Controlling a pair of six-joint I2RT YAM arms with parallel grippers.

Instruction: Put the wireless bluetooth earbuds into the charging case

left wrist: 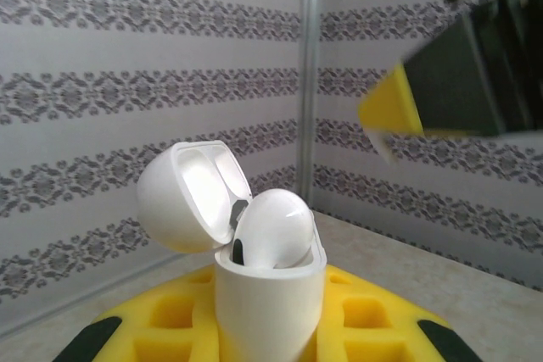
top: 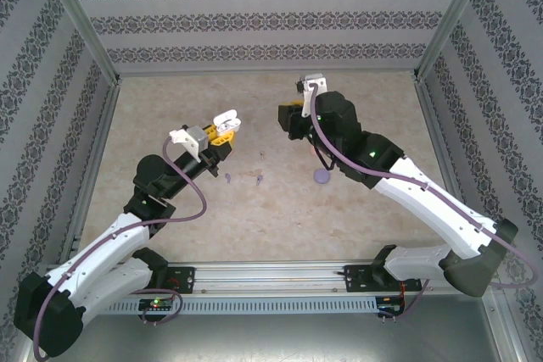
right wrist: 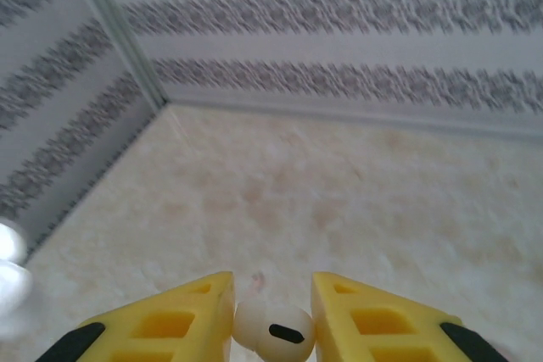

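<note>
Where the right tool (right wrist: pixel 271 301) pinches, a white earbud (right wrist: pixel 273 329) sits.

The far half of the counter (top: pixel 170 108) lies bare, with room for either arm to swing. Walls (top: pixel 254 31) and corner posts (top: pixel 81 14) close it in at the back and both sides. Only a narrow gap separates the left gripper (top: pixel 224 128), clamped on an open case (top: pixel 226 118), from the right gripper (top: pixel 287 116), pinching a white earbud (right wrist: pixel 273 328). Nearer the bases, purple earbuds (top: pixel 227 177) and a round purple piece (top: pixel 322 176) just beside the right arm (top: pixel 424 197) litter the counter.
</note>
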